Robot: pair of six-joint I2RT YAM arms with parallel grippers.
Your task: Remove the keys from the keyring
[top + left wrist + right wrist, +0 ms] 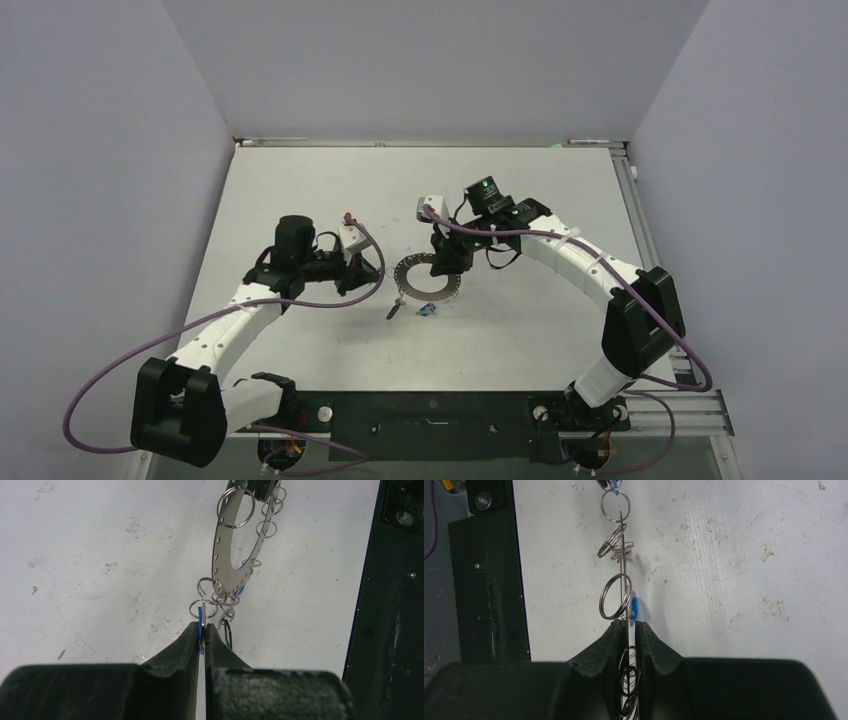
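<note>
The keyring (424, 276), a flat grey ring with small loops on its rim, is held on edge between both arms at the table's middle. My right gripper (446, 263) is shut on its right rim; in the right wrist view the keyring (624, 555) shows edge-on, running into the right gripper (628, 625). A blue key (634, 607) hangs beside it. My left gripper (201, 627) is shut on a blue-headed key (200, 616) that hangs in a loop on the keyring (221, 545). A dark key (227, 632) sits just right of the left fingers.
Below the ring, a dark key (395, 308) and a blue key (427, 309) show against the white table (300, 190); whether they hang or lie loose I cannot tell. A black rail (430, 412) runs along the near edge. Grey walls close three sides.
</note>
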